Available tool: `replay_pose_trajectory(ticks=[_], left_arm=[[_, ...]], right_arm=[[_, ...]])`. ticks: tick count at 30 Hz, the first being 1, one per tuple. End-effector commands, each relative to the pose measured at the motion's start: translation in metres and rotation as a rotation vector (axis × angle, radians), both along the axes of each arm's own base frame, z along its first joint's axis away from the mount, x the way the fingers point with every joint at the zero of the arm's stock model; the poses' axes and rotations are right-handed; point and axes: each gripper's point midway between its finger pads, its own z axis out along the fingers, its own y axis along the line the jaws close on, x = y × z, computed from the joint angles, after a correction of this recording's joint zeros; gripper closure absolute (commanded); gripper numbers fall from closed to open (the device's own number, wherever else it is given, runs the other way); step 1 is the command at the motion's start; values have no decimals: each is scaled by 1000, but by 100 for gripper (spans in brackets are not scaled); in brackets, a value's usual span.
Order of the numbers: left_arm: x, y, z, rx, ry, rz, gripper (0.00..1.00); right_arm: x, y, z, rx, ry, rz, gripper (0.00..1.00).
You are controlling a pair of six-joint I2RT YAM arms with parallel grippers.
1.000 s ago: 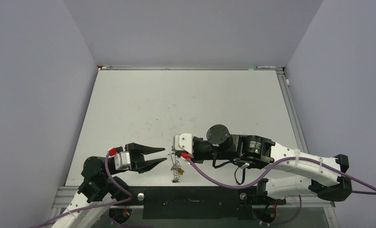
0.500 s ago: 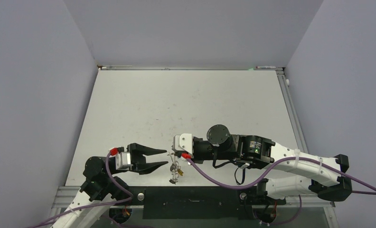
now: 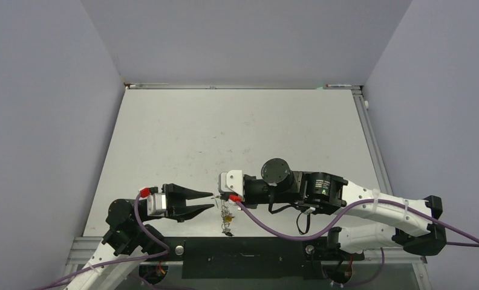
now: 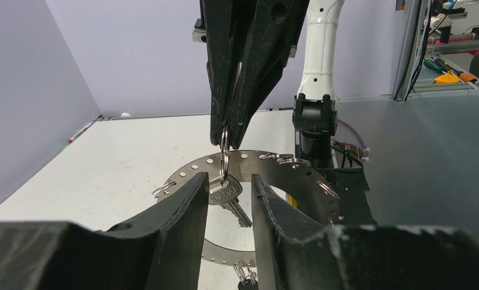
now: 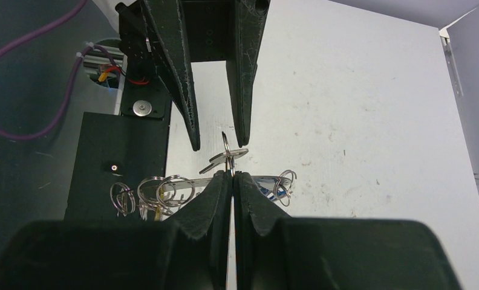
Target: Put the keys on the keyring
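Observation:
My right gripper (image 3: 220,196) is shut on a small split loop (image 5: 226,158), seen from the right wrist (image 5: 231,175). A plain silver key (image 4: 226,196) stamped DADA hangs from that loop. My left gripper (image 3: 213,200) is open, and from the left wrist (image 4: 228,181) its fingers stand on either side of the key's head without clearly touching it. The large flat keyring (image 4: 285,168), with holes and loops round its rim, hangs just behind the key. It shows edge-on in the right wrist view (image 5: 164,184), with other keys under it, one yellow (image 3: 228,215).
All this is at the table's near edge (image 3: 164,237), above the black base plate (image 3: 249,249). The white table (image 3: 237,133) stretches away behind. The right arm's purple cable (image 3: 273,225) loops near the front.
My left gripper has hardly moved, and its open fingertips now flank the hanging key. The right gripper has hardly moved either.

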Motion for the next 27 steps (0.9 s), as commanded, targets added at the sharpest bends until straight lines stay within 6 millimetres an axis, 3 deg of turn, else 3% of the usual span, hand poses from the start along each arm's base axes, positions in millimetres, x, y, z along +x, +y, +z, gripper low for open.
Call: replay_pose_trajectory(ticks=[1,13,19,27], left_arm=[[-1,1,10,-27,-31,-1,73],[3,1,8,-18,-29,17,100],[10,3,7,-9,-27,61,100],[8,2,7,-7,-28,49,100]], right_arm=[[-2,11,25,93,-7,22,95],[-6,13,23,84,4,43,95],[-6,14,25,106,6,40,95],[-1,11,53,306,4,-12,95]])
